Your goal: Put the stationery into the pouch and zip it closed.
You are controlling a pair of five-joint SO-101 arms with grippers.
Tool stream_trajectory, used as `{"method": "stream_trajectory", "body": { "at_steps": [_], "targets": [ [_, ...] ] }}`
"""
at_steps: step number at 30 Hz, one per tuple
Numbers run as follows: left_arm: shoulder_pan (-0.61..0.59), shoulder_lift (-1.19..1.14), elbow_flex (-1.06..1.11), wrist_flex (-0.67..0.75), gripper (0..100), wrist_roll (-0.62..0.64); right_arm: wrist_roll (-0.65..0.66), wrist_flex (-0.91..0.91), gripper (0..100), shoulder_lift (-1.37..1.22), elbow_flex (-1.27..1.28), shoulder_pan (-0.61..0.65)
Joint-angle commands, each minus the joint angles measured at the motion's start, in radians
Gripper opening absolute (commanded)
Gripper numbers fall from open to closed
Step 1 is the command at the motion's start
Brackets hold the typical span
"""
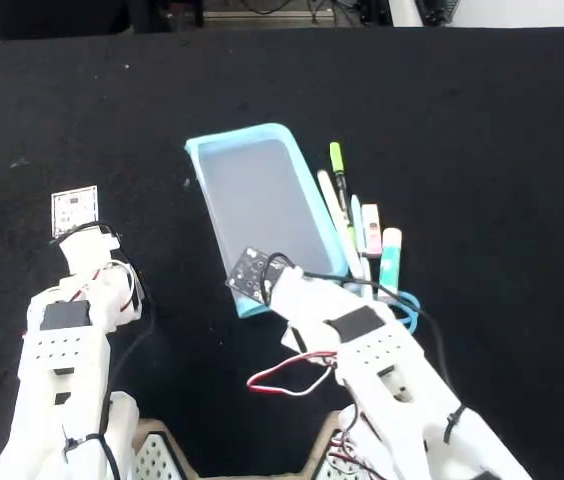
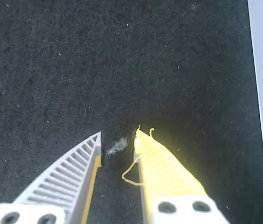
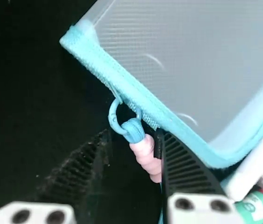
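From above, the pouch [image 1: 262, 205] lies flat in the middle of the black bench [image 1: 482, 130], and it looks to hold nothing. The stationery [image 1: 360, 228], a handful of pens and markers, lies in a row just beside its long edge, so none of it is packed. The right arm [image 1: 372, 345] has its tip at the pouch's near end, and the left arm [image 1: 62, 340] sits well off to the other side. From the left wrist, the left gripper [image 2: 117, 137] is released with nothing between its jaws, over bare bench, the pouch's edge off to one side. From the right wrist, the right gripper [image 3: 131, 140] is also released, its jaws standing either side of the zip pull [image 3: 143, 151]; the pull rests against one jaw and is not pinched. I can't tell whether the zip is open. By my reckoning the work has barely begun: opening, filling and zipping all remain.
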State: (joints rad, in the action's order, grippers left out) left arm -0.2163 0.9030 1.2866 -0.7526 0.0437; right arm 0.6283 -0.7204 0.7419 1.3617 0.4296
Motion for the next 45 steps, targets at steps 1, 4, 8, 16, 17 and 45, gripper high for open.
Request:
{"method": "stream_trajectory", "body": {
  "at_steps": [1,4,8,16,17,45],
  "targets": [
    [0.001,0.002,-0.051,0.0,12,-0.009,0.009,0.037,16.3,-0.036,-0.027,0.006],
    [0.001,0.0,-0.051,0.0,12,-0.009,0.009,0.006,13.2,-0.045,-0.03,0.005],
    [0.001,0.0,-0.051,-0.002,12,-0.009,0.04,-0.043,1.0,-0.027,-0.028,-0.005],
    [0.001,0.002,-0.051,0.0,12,-0.009,0.052,-0.196,1.5,0.101,-0.099,-0.193],
    [0.001,0.002,-0.051,0.002,12,-0.009,0.052,-0.229,1.6,0.113,-0.105,-0.198],
    [0.001,0.0,-0.051,-0.002,12,-0.009,0.109,-0.089,15.5,0.122,0.041,0.009]
  ]
}}
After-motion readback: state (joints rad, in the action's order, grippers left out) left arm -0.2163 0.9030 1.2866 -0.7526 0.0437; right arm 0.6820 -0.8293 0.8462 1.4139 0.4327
